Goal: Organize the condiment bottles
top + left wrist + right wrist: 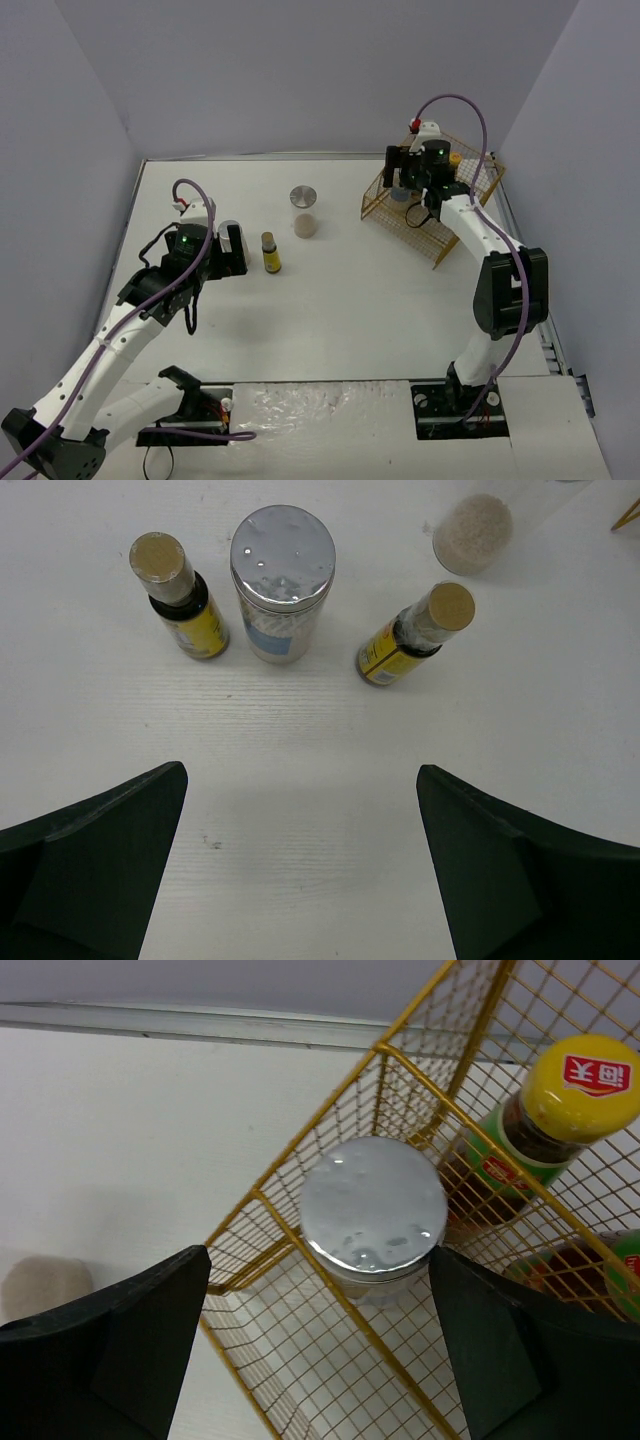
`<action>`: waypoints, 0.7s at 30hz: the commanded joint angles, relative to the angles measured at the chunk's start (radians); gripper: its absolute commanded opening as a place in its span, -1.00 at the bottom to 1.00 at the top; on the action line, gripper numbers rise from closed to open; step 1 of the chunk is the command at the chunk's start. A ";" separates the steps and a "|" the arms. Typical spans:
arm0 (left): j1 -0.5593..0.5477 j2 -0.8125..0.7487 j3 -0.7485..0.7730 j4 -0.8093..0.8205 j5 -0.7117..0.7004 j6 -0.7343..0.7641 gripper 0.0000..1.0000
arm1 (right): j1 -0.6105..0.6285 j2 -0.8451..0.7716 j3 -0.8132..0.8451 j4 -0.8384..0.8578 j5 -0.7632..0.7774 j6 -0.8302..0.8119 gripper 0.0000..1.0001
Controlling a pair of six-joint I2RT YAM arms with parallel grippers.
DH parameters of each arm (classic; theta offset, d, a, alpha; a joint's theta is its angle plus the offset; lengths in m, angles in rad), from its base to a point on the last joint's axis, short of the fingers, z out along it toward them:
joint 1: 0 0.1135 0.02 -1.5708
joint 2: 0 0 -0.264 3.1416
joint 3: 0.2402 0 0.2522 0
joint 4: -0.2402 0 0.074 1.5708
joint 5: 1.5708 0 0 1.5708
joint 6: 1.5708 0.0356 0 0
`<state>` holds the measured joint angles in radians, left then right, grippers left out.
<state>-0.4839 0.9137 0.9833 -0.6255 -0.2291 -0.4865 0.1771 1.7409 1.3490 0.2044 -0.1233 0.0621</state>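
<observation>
Right wrist: silver-lidded bottle (373, 1210) between tips of spread hand (318, 1260)

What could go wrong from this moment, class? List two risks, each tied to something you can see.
1. The open right gripper straddles the silver-lidded jar in the wire basket; one finger sits near its lid, so lifting off askew could tip it onto the yellow-capped bottle.
2. The open left gripper faces a middle jar flanked by two slim bottles; a wide approach could topple either.
</observation>
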 commanded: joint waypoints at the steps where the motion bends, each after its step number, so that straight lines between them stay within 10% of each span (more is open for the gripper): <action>1: 0.006 0.009 0.031 0.043 -0.006 -0.007 0.94 | 0.103 -0.149 0.096 0.015 -0.121 -0.071 0.82; 21: 0.006 -0.007 0.046 0.012 -0.010 -0.001 0.94 | 0.402 0.089 0.158 0.058 -0.178 -0.107 1.00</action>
<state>-0.4839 0.9283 0.9833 -0.6301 -0.2250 -0.4861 0.5507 1.7869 1.4383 0.1758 -0.2743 -0.0270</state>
